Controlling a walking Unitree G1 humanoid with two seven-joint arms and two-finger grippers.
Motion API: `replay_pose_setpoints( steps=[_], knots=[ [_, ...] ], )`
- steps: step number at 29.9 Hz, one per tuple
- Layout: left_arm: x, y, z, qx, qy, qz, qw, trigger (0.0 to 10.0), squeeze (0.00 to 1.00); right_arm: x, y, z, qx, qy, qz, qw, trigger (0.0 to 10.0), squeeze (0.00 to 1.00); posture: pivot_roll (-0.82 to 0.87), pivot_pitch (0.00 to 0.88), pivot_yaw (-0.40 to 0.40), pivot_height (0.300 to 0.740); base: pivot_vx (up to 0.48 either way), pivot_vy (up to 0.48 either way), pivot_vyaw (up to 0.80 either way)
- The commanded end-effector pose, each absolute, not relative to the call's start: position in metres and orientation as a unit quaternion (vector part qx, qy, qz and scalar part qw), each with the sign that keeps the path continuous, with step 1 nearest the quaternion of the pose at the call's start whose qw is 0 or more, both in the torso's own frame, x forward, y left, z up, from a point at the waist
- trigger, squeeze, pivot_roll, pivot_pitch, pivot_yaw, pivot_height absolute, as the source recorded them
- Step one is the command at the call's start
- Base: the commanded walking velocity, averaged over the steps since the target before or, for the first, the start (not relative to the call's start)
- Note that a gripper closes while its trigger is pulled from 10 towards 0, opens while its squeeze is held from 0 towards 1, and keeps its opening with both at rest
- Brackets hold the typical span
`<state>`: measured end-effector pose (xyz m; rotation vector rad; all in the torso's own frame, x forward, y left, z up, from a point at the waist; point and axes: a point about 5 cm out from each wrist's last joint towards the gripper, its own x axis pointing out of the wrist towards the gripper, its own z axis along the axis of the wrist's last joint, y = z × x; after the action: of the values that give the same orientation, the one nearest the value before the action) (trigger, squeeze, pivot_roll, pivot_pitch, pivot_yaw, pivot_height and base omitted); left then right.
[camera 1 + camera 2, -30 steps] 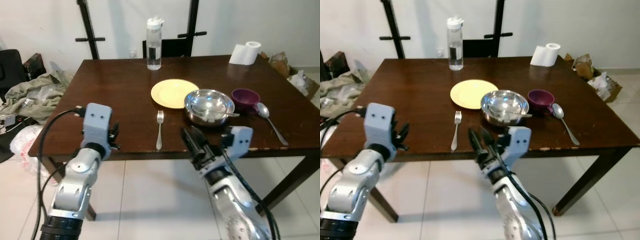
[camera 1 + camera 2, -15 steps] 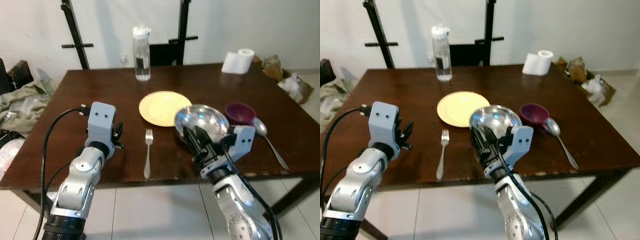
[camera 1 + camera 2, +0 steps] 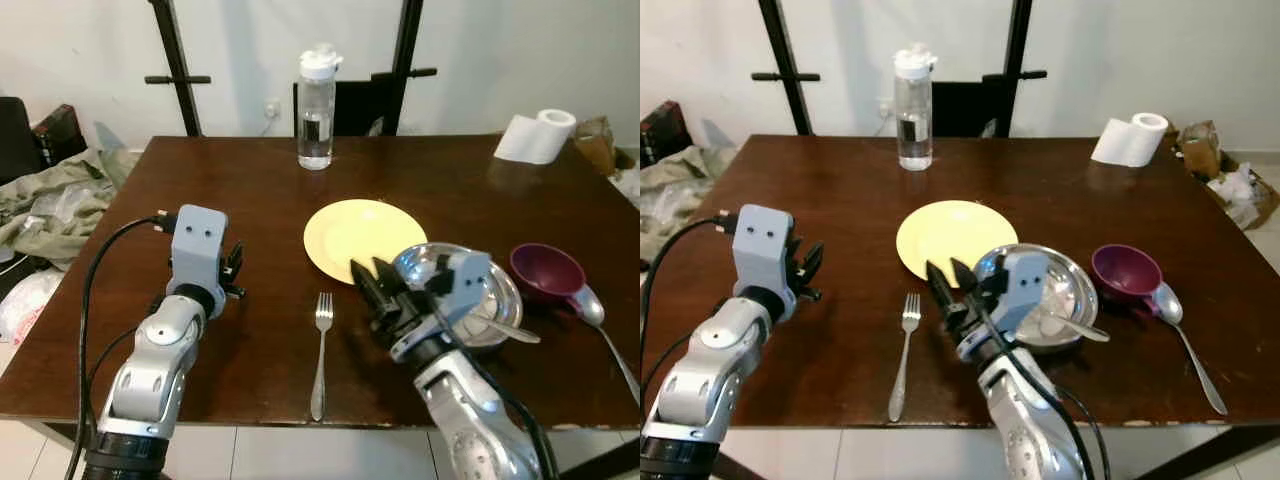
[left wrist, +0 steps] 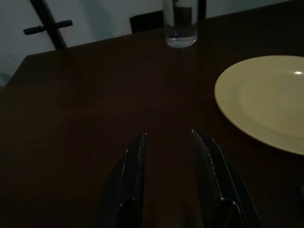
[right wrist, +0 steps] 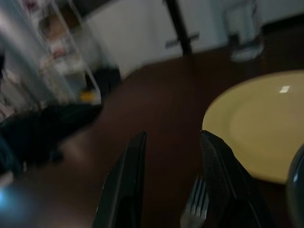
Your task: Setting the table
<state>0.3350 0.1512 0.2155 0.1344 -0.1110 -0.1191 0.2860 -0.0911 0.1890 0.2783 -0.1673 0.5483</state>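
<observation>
Clear water bottle shows no readable label.

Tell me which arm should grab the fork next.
Probably the right. The right gripper hangs open just beside the fork, whose tines show under its fingers in the wrist view. The left gripper is farther off, over bare table.

Silver arms, blk fingers, cables
</observation>
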Motion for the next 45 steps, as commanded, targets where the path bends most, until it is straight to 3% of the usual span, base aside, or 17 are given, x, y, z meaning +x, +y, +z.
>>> replay_pose_setpoints(
  steps=[1, 5, 12, 15, 24, 32, 45],
  knots=[
    [0.332, 0.156, 0.212, 0.073, -0.039, -0.066, 0.994, 10.0, 0.0, 0.283, -0.086, 0.17, 0.097, -0.022, 0.266, 0.959, 10.0, 0.0, 0.09, 0.109, 0.111, 0.74, 0.0, 0.0, 0.0],
    [0.331, 0.156, 0.213, 0.082, -0.032, -0.104, 0.991, 10.0, 0.0, 0.282, -0.087, 0.161, 0.082, 0.023, 0.245, 0.966, 10.0, 0.0, 0.09, 0.113, 0.11, 0.74, 0.0, 0.0, 0.0],
    [0.314, 0.165, 0.216, 0.063, 0.011, -0.296, 0.953, 10.0, 0.0, 0.283, -0.082, 0.154, -0.025, 0.042, 0.223, 0.974, 10.0, 0.0, 0.09, 0.118, 0.106, 0.74, 0.0, 0.0, 0.0],
    [0.306, 0.166, 0.215, 0.058, 0.02, -0.339, 0.939, 10.0, 0.0, 0.286, -0.073, 0.143, -0.028, 0.062, 0.206, 0.976, 10.0, 0.0, 0.1, 0.122, 0.109, 0.74, 0.0, 0.0, 0.0],
    [0.307, 0.164, 0.215, 0.063, 0.029, -0.333, 0.94, 10.0, 0.0, 0.302, -0.062, 0.135, -0.004, 0.094, 0.169, 0.981, 10.0, 0.0, 0.11, 0.131, 0.104, 0.74, 0.0, 0.0, 0.0],
    [0.3, 0.163, 0.214, 0.062, 0.046, -0.372, 0.925, 10.0, 0.0, 0.307, -0.065, 0.129, -0.042, 0.11, 0.148, 0.982, 10.0, 0.0, 0.11, 0.141, 0.101, 0.74, 0.0, 0.0, 0.0],
    [0.295, 0.154, 0.209, 0.055, 0.053, -0.377, 0.923, 10.0, 0.0, 0.301, -0.042, 0.107, -0.117, 0.127, 0.195, 0.965, 10.0, 0.0, 0.11, 0.155, 0.085, 0.74, 0.0, 0.0, 0.0]
  ],
)
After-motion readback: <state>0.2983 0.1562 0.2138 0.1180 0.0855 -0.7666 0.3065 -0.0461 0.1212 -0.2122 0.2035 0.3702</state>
